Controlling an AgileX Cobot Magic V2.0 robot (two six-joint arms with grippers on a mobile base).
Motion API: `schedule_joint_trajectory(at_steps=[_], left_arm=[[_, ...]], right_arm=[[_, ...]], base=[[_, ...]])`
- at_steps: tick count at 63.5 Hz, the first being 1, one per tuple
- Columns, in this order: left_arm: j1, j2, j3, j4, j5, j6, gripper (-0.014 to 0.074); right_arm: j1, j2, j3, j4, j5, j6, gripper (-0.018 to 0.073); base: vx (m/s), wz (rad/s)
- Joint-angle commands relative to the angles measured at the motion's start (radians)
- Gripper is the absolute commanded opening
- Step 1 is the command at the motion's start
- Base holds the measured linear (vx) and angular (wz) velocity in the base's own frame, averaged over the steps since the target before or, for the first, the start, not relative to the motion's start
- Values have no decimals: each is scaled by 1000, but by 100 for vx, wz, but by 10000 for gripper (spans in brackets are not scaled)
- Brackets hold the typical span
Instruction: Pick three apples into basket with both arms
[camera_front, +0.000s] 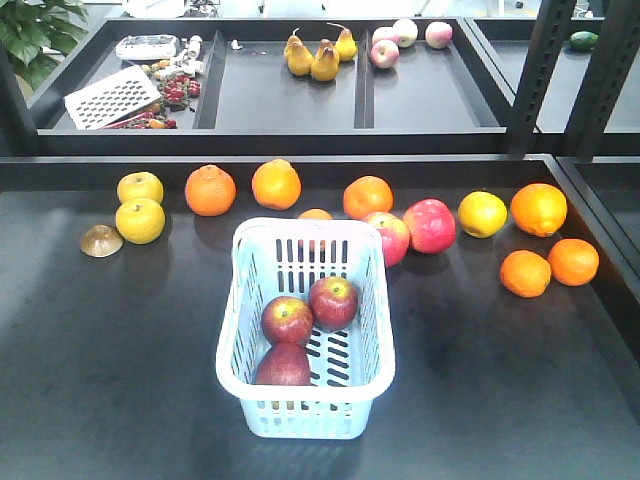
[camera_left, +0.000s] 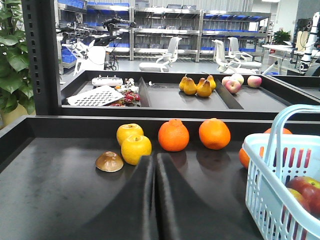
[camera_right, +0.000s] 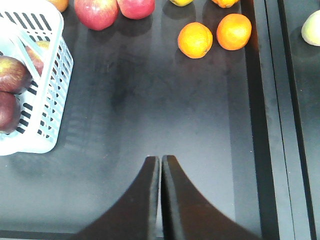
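Three dark red apples lie inside the pale blue basket (camera_front: 235, 330): one (camera_front: 333, 301) at the back, one (camera_front: 287, 320) in the middle, one (camera_front: 284, 366) at the front. The basket (camera_left: 260, 175) sits to the right of my left gripper (camera_left: 154, 157), and an apple (camera_left: 305, 186) shows inside it. My left gripper is shut and holds nothing. My right gripper (camera_right: 160, 159) is also shut and holds nothing, high over bare table to the right of the basket (camera_right: 52, 100), where two apples (camera_right: 12, 75) show. Neither arm appears in the front view.
Behind the basket stand two brighter red apples (camera_front: 430, 225), several oranges (camera_front: 210, 190) and yellow fruit (camera_front: 140, 220). Two oranges (camera_front: 548, 268) lie at the right. A brown half-shell (camera_front: 101, 241) lies at the left. A raised edge (camera_front: 300, 165) borders the table's back, with trays of pears (camera_front: 318, 55) beyond.
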Motion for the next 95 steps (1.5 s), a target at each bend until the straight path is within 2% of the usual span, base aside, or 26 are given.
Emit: schedule_joint_trajectory(at_steps=[1, 16, 26, 34, 47, 59, 68, 77, 88, 95], left_arm=[[1, -17, 7, -9, -66, -7, -6], [1, -17, 7, -9, -65, -7, -6], [1, -17, 7, -9, -64, -7, -6], [1, -17, 7, -9, -64, -7, -6], [1, -17, 7, -9, -64, -7, -6], [1, -17, 7, -9, -64, -7, -6], [1, -17, 7, -9, -64, -7, -6], [1, -17, 7, -9, -64, -7, -6], [1, -16, 7, -9, -64, -7, -6], [1, -16, 7, -9, -64, -7, -6]], right_arm=[[-5, -11, -26, 0, -54, -11, -9], [-4, -16, -16, -20, -57, -11, -9], [-4, -98, 87, -62, -105, -11, -9], [-4, -216, 259, -81, -269, -7, -9], [-4, -461, 577, -80, -612, -7, -9], [-4, -687, 846, -75, -838, 8, -9], [-4, -842, 1023, -75, -931, 77, -9], [-4, -957, 1146, -75, -984, 92, -9], [-4, -997, 1230, -75, -1105, 117, -9], [-4, -997, 1229, -75, -1127, 124, -9]], base=[[0, 0], [0, 0], [0, 0], [0, 0], [0, 0], [0, 0], [0, 0], [0, 0], [0, 0], [0, 0]])
